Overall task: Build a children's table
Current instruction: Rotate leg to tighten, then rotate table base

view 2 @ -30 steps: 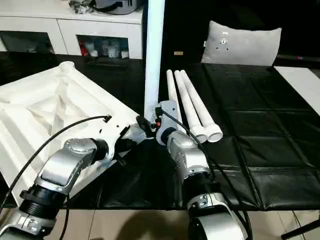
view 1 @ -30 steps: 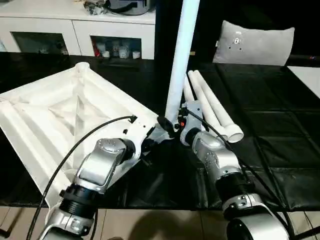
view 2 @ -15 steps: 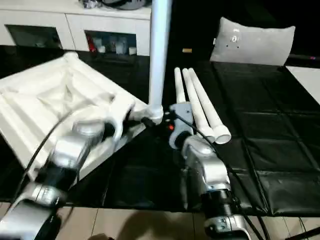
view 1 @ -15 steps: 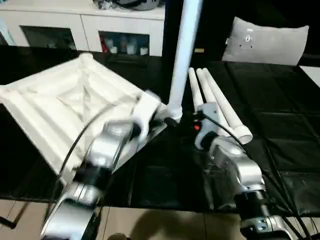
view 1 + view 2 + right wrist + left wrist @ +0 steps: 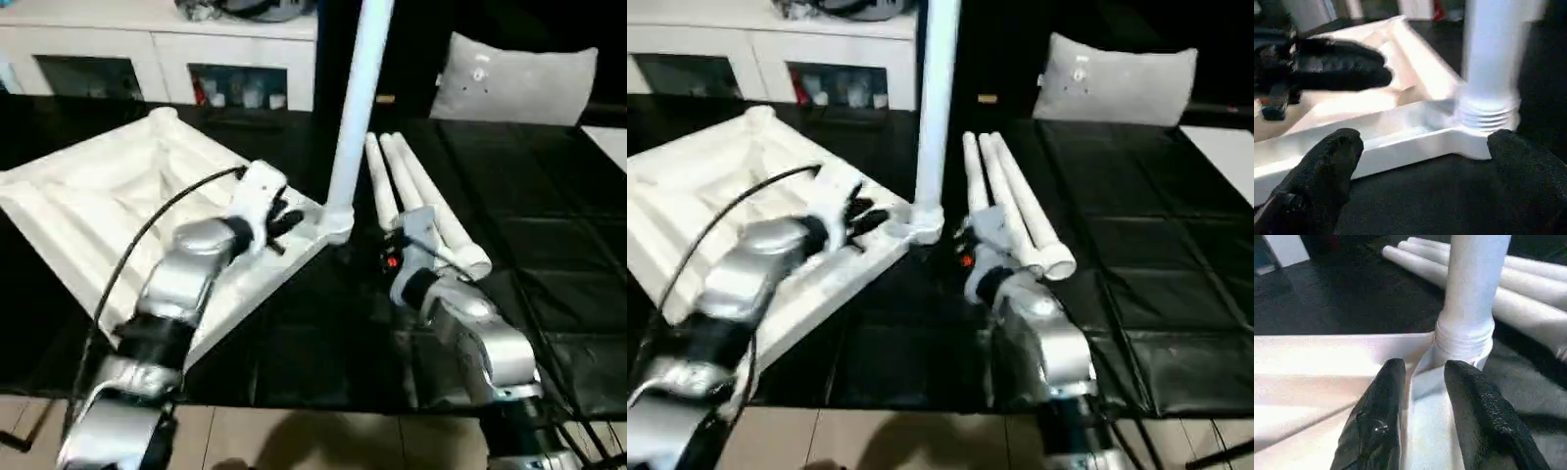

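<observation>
The white table top [image 5: 88,206] lies upside down at the left on the black mat, ribs facing up. One white leg [image 5: 358,98] stands upright in its right-hand corner socket [image 5: 338,220]. Three more legs [image 5: 421,196] lie side by side to the right of it. My left gripper [image 5: 1426,367] hovers over the top's rim just left of the socket, its fingers [image 5: 1393,382] a little apart with nothing gripped. My right gripper [image 5: 1425,142] is wide open just to the right of the socket, holding nothing, facing the leg's threaded base [image 5: 1488,112].
A grey-white pillow [image 5: 514,78] rests at the back right. A white cabinet with glass doors [image 5: 147,49] stands behind at the left. The black mat [image 5: 549,255] covers the work surface. Its front edge runs below my forearms, and the floor shows beyond it.
Both grippers have drawn back from the upright leg's base. The left fingers have parted, and the right gripper has opened wider. The camera has shifted slightly.
</observation>
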Controlling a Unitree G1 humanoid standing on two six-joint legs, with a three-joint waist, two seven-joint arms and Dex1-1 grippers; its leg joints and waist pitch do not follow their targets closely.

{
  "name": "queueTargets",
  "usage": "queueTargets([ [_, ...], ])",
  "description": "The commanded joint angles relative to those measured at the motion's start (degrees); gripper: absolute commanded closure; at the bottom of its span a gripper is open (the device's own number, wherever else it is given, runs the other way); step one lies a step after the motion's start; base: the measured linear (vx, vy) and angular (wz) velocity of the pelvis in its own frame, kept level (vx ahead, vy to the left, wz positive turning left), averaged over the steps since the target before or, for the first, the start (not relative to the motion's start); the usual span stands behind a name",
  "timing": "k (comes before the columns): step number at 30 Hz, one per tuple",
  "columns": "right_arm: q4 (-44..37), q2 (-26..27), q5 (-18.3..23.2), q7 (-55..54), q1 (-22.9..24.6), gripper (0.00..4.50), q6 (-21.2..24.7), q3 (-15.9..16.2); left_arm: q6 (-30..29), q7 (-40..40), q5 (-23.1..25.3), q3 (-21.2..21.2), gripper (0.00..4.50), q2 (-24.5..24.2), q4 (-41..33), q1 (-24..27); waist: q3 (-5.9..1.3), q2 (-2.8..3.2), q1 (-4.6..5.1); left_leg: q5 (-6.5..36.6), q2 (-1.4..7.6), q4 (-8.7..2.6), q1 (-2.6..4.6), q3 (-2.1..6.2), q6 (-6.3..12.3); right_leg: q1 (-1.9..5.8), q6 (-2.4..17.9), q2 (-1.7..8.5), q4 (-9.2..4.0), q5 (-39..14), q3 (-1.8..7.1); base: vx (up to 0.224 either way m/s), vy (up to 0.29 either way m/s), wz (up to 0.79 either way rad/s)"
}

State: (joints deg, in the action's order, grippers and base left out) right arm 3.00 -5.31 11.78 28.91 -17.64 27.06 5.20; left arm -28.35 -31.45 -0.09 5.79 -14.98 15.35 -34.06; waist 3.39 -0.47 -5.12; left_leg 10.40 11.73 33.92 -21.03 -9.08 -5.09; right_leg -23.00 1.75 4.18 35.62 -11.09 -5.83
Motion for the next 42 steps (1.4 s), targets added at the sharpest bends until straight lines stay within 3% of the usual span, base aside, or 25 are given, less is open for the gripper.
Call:
queueTargets([
  [1, -1.48, -0.9, -1.8, 0.31, 1.18, 0.0, 1.27, 3.33, -7.07, -1.9, 1.5, 1.59, 2.94, -4.71, -11.31, 4.88, -3.95, 0.82, 0.22, 10.64, 1.9, -4.31, 0.33, 0.35, 0.04, 3.57, 9.32, 4.09, -4.34, -9.08, 3.46, 0.0, 0.0, 0.0],
  [2, -1.46, -0.85, -2.02, 0.16, 1.19, 0.0, 1.36, 3.52, -7.55, -1.99, 1.62, 1.64, 2.94, -5.13, -12.05, 5.27, -3.82, 0.9, 0.65, 10.5, 1.8, -4.42, 0.07, 0.34, -0.06, 3.6, 9.26, 3.92, -4.27, -8.85, 3.49, 0.0, 0.0, 0.0],
  [4, -1.4, -0.67, -2.62, -0.16, 1.12, 0.0, 2.37, 4.42, -10.39, -2.89, 1.69, 1.84, 2.94, -7.45, -16.07, 7.34, -3.76, 0.96, 0.63, 11.71, 1.63, -4.18, 0.71, 0.08, -0.3, 3.15, 9.05, 3.88, -4.62, -11.28, 3.66, 0.0, 0.0, 0.0],
  [5, -1.67, -0.92, -2.14, 0.57, 0.98, 0.0, 4.54, 5.21, -14.13, -6.48, -0.68, 1.44, 2.94, -11.12, -21.63, 9.83, -3.61, 0.74, 0.48, 11.87, 1.52, -4.29, 0.56, 0.11, -0.19, 3.21, 8.69, 3.93, -4.78, -13.18, 3.64, 0.0, 0.0, 0.0],
  [6, -1.67, -0.92, -2.14, 0.57, 0.98, 0.0, 4.54, 5.21, -14.13, -6.48, -0.68, 1.44, 2.94, -11.12, -21.63, 9.83, -3.58, 0.88, 0.44, 12.33, 1.65, -4.38, 0.63, 0.19, -0.41, 3.13, 8.59, 4.04, -4.75, -14.01, 3.68, 0.0, 0.0, 0.0],
  [7, -1.94, -1.69, -2.33, 1.58, 1.03, 0.0, 4.8, 6.09, -16.1, -10.48, -3.44, 1.21, 2.94, -14.34, -25.19, 11.4, -3.41, 0.86, 0.58, 12.98, 1.47, -4.35, 0.68, 0.08, -0.54, 2.91, 7.93, 3.83, -5.1, -15.8, 3.66, 0.0, 0.0, 0.0],
  [10, -2.9, -2.96, -2.25, 3.18, 1.46, 0.0, 4.99, 7.4, -16.15, -15.16, -6.56, 0.79, 2.94, -17.69, -27.94, 12.78, -3.28, 1.07, 0.35, 14.33, 1.46, -4.44, 0.95, 0.13, -1.06, 2.55, 7.45, 3.68, -5.22, -17.0, 3.72, 0.0, 0.0, 0.0],
  [12, -3.9, -3.62, -1.5, 4.1, 1.93, 0.0, 5.29, 7.76, -16.59, -19.04, -9.23, 0.22, 2.94, -20.56, -29.47, 13.75, -3.27, 1.11, 0.34, 14.37, 1.41, -4.58, 0.74, 0.22, -1.33, 2.78, 7.28, 3.68, -5.04, -16.35, 3.74, 0.0, 0.0, 0.0],
  [15, -5.23, -5.24, -1.36, 6.1, 2.57, 0.0, 5.62, 8.95, -16.35, -26.68, -9.86, 1.74, 2.94, -28.24, -32.01, 15.7, -3.29, 1.19, 0.62, 14.47, 1.37, -4.65, 0.66, 0.28, -1.41, 2.81, 7.23, 3.58, -4.88, -15.58, 3.79, 0.0, 0.0, 0.0],
  [17, -5.69, -5.73, -1.2, 6.85, 2.82, 0.0, 5.84, 9.29, -16.25, -28.8, -9.69, 2.33, 2.94, -30.79, -32.49, 16.19, -3.2, 1.44, 0.67, 14.81, 1.25, -4.62, 0.79, 0.24, -1.47, 2.73, 7.09, 3.55, -4.92, -16.15, 3.87, 0.0, 0.0, 0.0],
  [23, -8.44, -8.71, 0.03, 10.71, 4.39, 0.0, 6.86, 11.07, -20.34, -37.59, -12.22, 2.63, 2.94, -44.91, -35.39, 19.14, -2.86, 1.54, 0.98, 17.34, 1.25, -4.71, 1.01, 0.31, -1.71, 2.47, 7.06, 3.47, -5.07, -19.33, 3.94, 0.0, 0.0, 0.0],
  [26, -8.39, -8.92, 0.21, 10.81, 4.3, 0.0, 6.92, 11.18, -22.78, -40.0, -14.53, 2.16, 2.94, -47.02, -37.14, 20.03, -2.76, 1.59, 0.95, 18.13, 1.39, -4.71, 1.3, 0.28, -2.04, 2.24, 7.3, 3.69, -5.25, -21.27, 4.09, 0.0, 0.0, 0.0],
  [33, -9.81, -10.83, 1.27, 13.93, 4.14, 0.0, 8.34, 12.4, -23.8, -42.81, -13.85, 5.26, 2.94, -52.17, -38.64, 21.25, -2.47, 1.15, 1.11, 19.46, 1.3, -4.68, 1.42, 0.32, -1.66, 2.11, 5.35, 3.64, -5.86, -26.19, 4.13, 0.0, 0.0, 0.0],
  [36, -10.66, -12.33, 1.32, 15.8, 4.09, 0.0, 8.56, 13.75, -23.77, -41.64, -13.19, 7.74, 2.94, -50.33, -37.49, 20.74, -2.74, 1.4, 1.05, 18.02, 1.4, -4.66, 1.37, 0.33, -1.78, 2.21, 5.75, 3.58, -5.56, -23.76, 4.18, 0.0, 0.0, 0.0],
  [42, -10.7, -12.79, 0.77, 15.7, 3.88, 0.0, 8.55, 13.39, -22.62, -37.89, -10.17, 12.16, 2.94, -45.33, -33.18, 19.41, -3.06, 1.23, 0.97, 16.06, 1.21, -4.36, 1.34, 0.09, -1.99, 2.57, 6.93, 3.51, -5.26, -20.24, 4.25, 0.0, 0.0, 0.0],
])
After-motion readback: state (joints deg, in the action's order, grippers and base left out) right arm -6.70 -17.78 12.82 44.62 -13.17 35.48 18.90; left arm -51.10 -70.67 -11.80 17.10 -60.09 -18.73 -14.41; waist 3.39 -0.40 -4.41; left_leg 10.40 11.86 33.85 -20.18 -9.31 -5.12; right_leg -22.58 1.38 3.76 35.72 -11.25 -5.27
